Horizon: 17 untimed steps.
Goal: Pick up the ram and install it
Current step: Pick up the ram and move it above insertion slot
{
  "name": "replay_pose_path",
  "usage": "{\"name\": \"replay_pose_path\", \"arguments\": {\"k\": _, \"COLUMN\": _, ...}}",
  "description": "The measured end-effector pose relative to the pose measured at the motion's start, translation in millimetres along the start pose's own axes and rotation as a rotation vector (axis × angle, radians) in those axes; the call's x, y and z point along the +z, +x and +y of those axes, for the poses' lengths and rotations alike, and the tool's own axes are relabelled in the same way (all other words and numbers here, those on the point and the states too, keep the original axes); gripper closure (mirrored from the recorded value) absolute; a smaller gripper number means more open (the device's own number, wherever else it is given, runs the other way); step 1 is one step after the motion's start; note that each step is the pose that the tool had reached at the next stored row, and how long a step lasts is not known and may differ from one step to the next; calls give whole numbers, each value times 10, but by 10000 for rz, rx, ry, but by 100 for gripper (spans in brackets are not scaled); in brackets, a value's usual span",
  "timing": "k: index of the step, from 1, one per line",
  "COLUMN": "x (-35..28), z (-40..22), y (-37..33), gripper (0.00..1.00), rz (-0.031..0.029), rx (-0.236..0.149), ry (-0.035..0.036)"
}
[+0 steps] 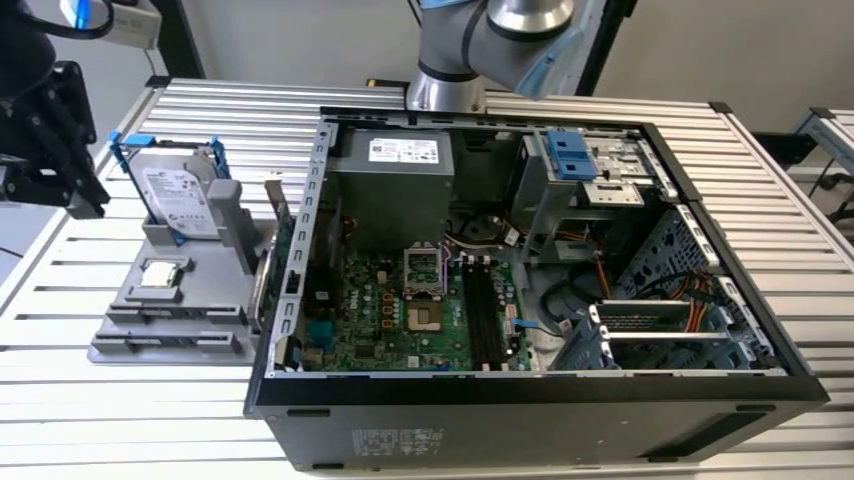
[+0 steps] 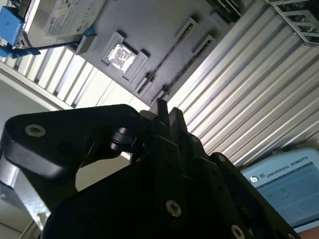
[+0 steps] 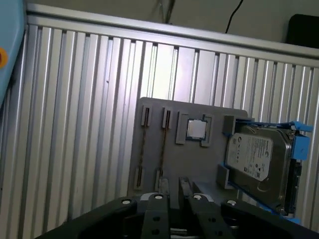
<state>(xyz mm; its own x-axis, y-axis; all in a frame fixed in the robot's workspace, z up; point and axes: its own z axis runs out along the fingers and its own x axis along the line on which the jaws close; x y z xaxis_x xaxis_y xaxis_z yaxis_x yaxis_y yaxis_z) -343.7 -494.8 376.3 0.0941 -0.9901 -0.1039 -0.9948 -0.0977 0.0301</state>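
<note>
gripper [image 3: 173,188] hangs near tray [image 3: 199,162]; ram [image 3: 163,144] lies in it

An open computer case [image 1: 534,420] sits beside a gray fixture [image 1: 120,345] holding a hard drive [image 1: 174,195] and processor chip [image 1: 160,272].

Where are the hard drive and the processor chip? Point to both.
hard drive [image 1: 174,192]: exterior view, on its silver face.
processor chip [image 3: 196,129]: first wrist view, centre of its silver lid.

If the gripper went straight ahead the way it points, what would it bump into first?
Probably the gray tray. The gripper points at it, close to the thin ram standing in a slot. The depth is hard to judge.
</note>
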Motion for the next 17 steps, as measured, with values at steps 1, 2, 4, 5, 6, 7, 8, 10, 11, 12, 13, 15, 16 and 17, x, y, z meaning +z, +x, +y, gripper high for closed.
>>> {"name": "replay_pose_path", "arguments": {"k": 1, "x": 0, "z": 5, "y": -1, "gripper": 0, "rz": 0, "rx": 1, "ry": 0}}
{"name": "replay_pose_path", "arguments": {"k": 2, "x": 0, "z": 11, "y": -1, "gripper": 0, "rz": 0, "rx": 0, "ry": 0}}
{"name": "replay_pose_path", "arguments": {"k": 4, "x": 1, "z": 21, "y": -2, "gripper": 0, "rz": 0, "rx": 0, "ry": 0}}
{"name": "replay_pose_path", "arguments": {"k": 5, "x": 1, "z": 24, "y": -4, "gripper": 0, "rz": 1, "rx": 0, "ry": 1}}
{"name": "replay_pose_path", "arguments": {"k": 6, "x": 8, "z": 23, "y": -7, "gripper": 0, "rz": 35, "rx": 23, "ry": 0}}
{"name": "replay_pose_path", "arguments": {"k": 7, "x": 20, "z": 23, "y": -5, "gripper": 0, "rz": 32, "rx": 121, "ry": 14}}
{"name": "replay_pose_path", "arguments": {"k": 8, "x": 31, "z": 22, "y": -3, "gripper": 0, "rz": 29, "rx": 281, "ry": 30}}
{"name": "replay_pose_path", "arguments": {"k": 10, "x": 53, "z": 22, "y": -2, "gripper": 0, "rz": 20, "rx": 634, "ry": 65}}
{"name": "replay_pose_path", "arguments": {"k": 11, "x": 69, "z": 22, "y": 0, "gripper": 0, "rz": 14, "rx": 786, "ry": 83}}
{"name": "replay_pose_path", "arguments": {"k": 12, "x": 86, "z": 20, "y": -4, "gripper": 0, "rz": 14, "rx": 835, "ry": 86}}
{"name": "replay_pose_path", "arguments": {"k": 13, "x": 104, "z": 17, "y": -6, "gripper": 0, "rz": 18, "rx": 835, "ry": 86}}
{"name": "replay_pose_path", "arguments": {"k": 15, "x": 125, "z": 13, "y": -4, "gripper": 0, "rz": 131, "rx": 838, "ry": 92}}
{"name": "replay_pose_path", "arguments": {"k": 16, "x": 130, "z": 9, "y": -3, "gripper": 0, "rz": 228, "rx": 841, "ry": 95}}
{"name": "replay_pose_path", "arguments": {"k": 17, "x": 134, "z": 6, "y": -5, "gripper": 0, "rz": 340, "rx": 844, "ry": 100}}
